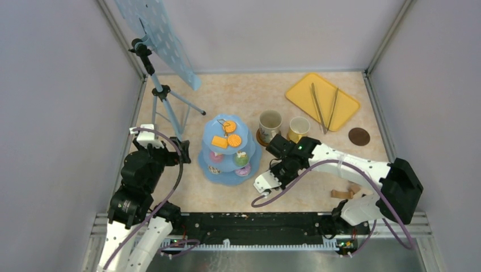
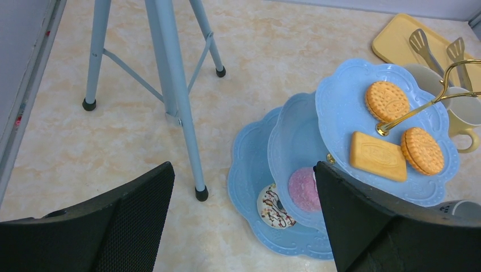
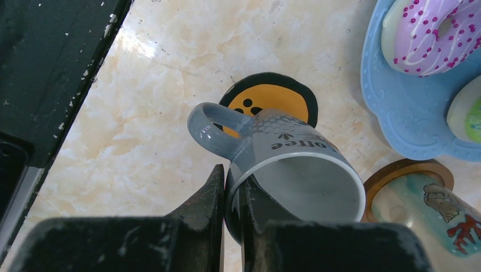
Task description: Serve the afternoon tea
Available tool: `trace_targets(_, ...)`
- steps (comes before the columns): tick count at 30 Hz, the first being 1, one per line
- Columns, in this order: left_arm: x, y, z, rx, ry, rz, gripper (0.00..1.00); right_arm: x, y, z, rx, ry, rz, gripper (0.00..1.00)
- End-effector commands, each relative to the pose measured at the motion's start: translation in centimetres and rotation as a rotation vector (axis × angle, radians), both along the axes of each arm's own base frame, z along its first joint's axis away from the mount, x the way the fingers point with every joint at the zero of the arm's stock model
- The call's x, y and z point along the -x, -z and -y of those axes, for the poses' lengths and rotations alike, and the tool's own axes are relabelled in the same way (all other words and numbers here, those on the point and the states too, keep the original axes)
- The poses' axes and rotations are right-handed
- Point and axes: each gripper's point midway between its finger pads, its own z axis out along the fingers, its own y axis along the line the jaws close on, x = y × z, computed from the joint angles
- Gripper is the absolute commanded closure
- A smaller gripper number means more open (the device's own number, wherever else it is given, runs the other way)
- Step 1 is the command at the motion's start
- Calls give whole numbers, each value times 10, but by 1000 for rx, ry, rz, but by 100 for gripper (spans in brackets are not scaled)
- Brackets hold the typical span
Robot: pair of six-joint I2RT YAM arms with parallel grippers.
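Note:
A blue tiered stand (image 1: 222, 170) holds orange biscuits (image 2: 387, 101) on its top plate and donuts (image 2: 304, 190) lower down. My right gripper (image 3: 231, 175) is shut on the rim of the small grey mug (image 3: 295, 164), which hangs tilted just above an orange, black-rimmed coaster (image 3: 278, 97). The big beige mug (image 1: 270, 124) stands on a brown coaster (image 3: 397, 170), with the yellow mug (image 1: 298, 128) beside it. My left gripper (image 2: 244, 226) is open and empty, left of the stand. The small white mug is out of view.
A flat yellow tray (image 1: 340, 113) with metal tongs (image 1: 317, 105) lies at the back right. A loose brown coaster (image 1: 358, 136) lies near it. A blue tripod (image 1: 164, 99) with a dotted board stands at the back left. Small brown pieces (image 1: 346, 192) lie by the right arm's base.

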Motion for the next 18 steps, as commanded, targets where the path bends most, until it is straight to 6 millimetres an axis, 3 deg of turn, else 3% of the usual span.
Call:
trace_targets(1, -3, -9, -2, 3, -12, 44, 1, -1, 2, -18, -43, -57, 5, 100)
trace_targets(13, -4, -7, -1, 0, -11, 36, 1, 6, 18, -14, -34, -46, -25, 100)
trace_targets(18, -5, -6, 0, -2, -8, 27, 1, 2, 16, -15, -50, -20, -3, 82)
